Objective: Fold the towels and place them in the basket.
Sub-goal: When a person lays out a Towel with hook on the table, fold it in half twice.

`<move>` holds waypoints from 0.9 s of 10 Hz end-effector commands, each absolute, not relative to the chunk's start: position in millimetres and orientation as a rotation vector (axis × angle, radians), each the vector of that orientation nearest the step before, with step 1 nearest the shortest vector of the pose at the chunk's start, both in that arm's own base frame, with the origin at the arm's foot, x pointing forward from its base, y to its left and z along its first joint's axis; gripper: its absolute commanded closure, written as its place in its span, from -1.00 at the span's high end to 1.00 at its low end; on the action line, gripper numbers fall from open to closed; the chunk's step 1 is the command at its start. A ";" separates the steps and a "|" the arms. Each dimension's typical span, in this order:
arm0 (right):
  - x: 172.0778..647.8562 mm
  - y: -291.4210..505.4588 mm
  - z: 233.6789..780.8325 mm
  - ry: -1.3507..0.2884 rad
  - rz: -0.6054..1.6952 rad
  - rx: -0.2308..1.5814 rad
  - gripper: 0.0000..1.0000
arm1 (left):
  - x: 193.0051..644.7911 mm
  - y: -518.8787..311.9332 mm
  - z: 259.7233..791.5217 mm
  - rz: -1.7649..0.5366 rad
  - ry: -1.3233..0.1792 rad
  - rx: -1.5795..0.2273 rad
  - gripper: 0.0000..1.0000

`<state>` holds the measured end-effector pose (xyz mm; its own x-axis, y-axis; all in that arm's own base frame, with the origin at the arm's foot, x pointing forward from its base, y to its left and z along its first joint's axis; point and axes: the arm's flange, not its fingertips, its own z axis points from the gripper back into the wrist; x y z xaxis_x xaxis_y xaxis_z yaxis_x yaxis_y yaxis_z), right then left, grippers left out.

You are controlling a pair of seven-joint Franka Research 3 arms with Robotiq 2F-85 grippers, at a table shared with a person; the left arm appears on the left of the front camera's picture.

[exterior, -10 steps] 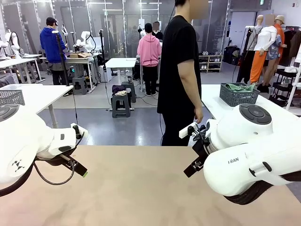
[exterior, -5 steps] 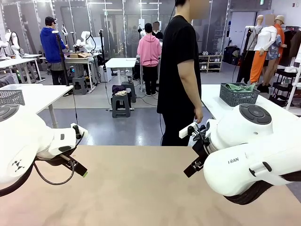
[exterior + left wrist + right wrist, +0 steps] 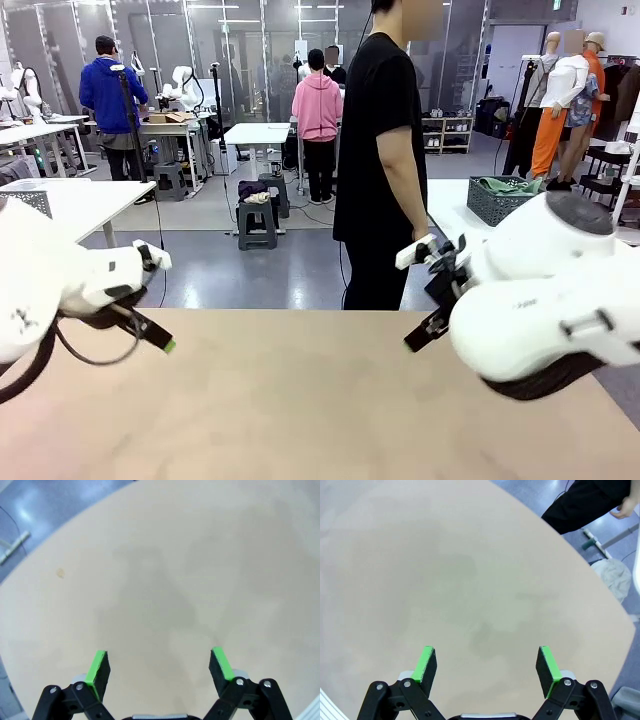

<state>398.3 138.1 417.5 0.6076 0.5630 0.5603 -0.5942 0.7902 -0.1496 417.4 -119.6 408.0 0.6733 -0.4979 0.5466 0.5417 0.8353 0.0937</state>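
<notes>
My left gripper (image 3: 166, 345) (image 3: 159, 662) hangs open over the left part of the bare beige table (image 3: 300, 400), with nothing between its green pads (image 3: 98, 666). On the right side of the table my right gripper (image 3: 414, 340) (image 3: 485, 662) is also open and holds nothing. A dark grey mesh basket (image 3: 505, 207) stands on a white table at the back right, with green cloth (image 3: 508, 184) in it. In the right wrist view a pale crumpled cloth (image 3: 615, 577) lies on the floor past the table's edge; I cannot tell whether it is a towel.
A person in black (image 3: 380, 150) stands at the table's far edge, side-on, one hand (image 3: 424, 243) hanging down. A white table (image 3: 70, 205) stands at the back left. Other people, tables and a stool with dark clothes (image 3: 255, 195) are farther off.
Both arms have risen and drawn outward a little, the left toward the left edge, the right toward the right. Both grippers stay open.
</notes>
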 end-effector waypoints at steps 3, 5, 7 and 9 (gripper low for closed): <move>393.9 51.7 519.6 -0.645 0.791 0.125 1.00 | 457.7 -45.2 499.4 -0.692 -0.703 -0.196 1.00; 378.2 15.8 566.8 -0.677 0.816 0.146 1.00 | 462.9 -4.1 548.8 -0.711 -0.762 -0.220 1.00; 358.4 -15.8 612.1 -0.749 0.820 0.169 1.00 | 460.1 36.0 590.9 -0.780 -0.809 -0.242 1.00; 350.4 -35.6 638.7 -0.785 0.826 0.197 1.00 | 456.4 61.2 615.4 -0.833 -0.842 -0.260 1.00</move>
